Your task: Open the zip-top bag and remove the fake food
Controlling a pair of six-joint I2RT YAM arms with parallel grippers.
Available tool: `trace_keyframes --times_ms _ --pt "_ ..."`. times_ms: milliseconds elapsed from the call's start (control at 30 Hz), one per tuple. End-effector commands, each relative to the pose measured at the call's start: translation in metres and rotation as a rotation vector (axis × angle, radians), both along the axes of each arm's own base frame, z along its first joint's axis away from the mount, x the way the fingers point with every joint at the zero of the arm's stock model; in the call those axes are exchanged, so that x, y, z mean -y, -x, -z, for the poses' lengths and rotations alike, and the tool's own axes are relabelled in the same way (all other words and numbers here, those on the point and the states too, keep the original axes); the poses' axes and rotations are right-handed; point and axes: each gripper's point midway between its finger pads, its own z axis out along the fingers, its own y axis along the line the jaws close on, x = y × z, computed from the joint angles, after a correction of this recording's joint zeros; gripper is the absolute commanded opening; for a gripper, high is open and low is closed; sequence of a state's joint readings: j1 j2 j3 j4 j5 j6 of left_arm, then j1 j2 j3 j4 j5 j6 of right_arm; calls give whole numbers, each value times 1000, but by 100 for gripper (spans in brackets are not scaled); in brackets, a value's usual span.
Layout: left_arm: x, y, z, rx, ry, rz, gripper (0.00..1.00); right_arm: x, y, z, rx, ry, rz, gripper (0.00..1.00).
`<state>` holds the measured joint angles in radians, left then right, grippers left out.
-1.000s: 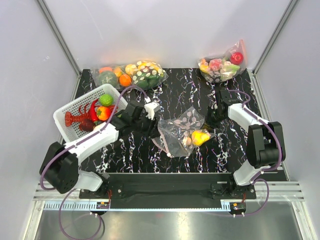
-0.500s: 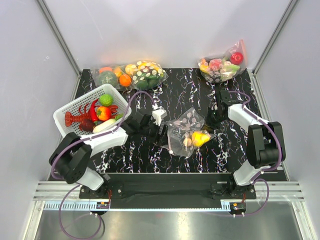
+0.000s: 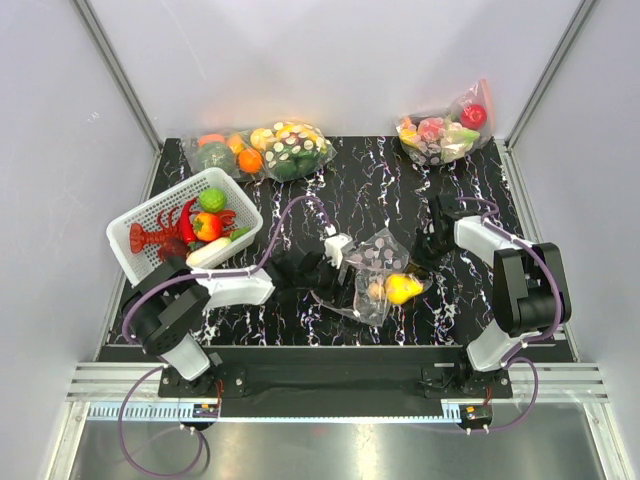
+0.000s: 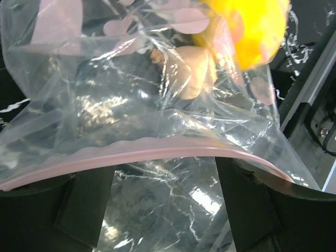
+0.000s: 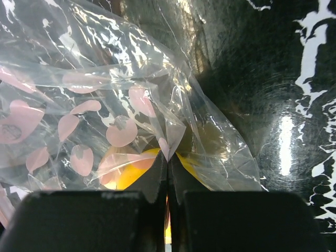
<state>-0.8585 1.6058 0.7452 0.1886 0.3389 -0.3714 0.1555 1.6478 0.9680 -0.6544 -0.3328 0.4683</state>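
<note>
While the overhead view places the zip-top bag [image 3: 372, 262] near the front middle of the tabletop [image 3: 370, 190], only the wrist cameras show the left gripper [image 4: 163, 207] spread wide, holding nothing, the zip strip [image 4: 157, 153] across its jaws, and the right gripper [image 5: 168, 176] pinched tight on the bag's film. Two pieces of fake food [image 3: 400, 289] show inside: one yellow fruit [image 4: 257, 31], one tan piece [image 4: 191, 71]. Farther off: one basket [image 3: 135, 225] at the left edge, two more dotted bags [image 3: 285, 145] [image 3: 440, 135] along the far edge.
</note>
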Motion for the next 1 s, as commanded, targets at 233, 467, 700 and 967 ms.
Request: trace_keyframes --times_ms 233,467,700,967 --pt "35 -13 -19 146 67 -13 85 -24 11 7 -37 -18 -17 0" --pt "47 -15 -15 182 40 7 86 -28 11 6 -37 -21 -29 0" --pt "53 -18 -20 214 40 12 86 -32 13 5 -39 -34 -35 0" --pt "66 -19 -15 225 11 47 86 -35 13 3 -33 -42 -40 0"
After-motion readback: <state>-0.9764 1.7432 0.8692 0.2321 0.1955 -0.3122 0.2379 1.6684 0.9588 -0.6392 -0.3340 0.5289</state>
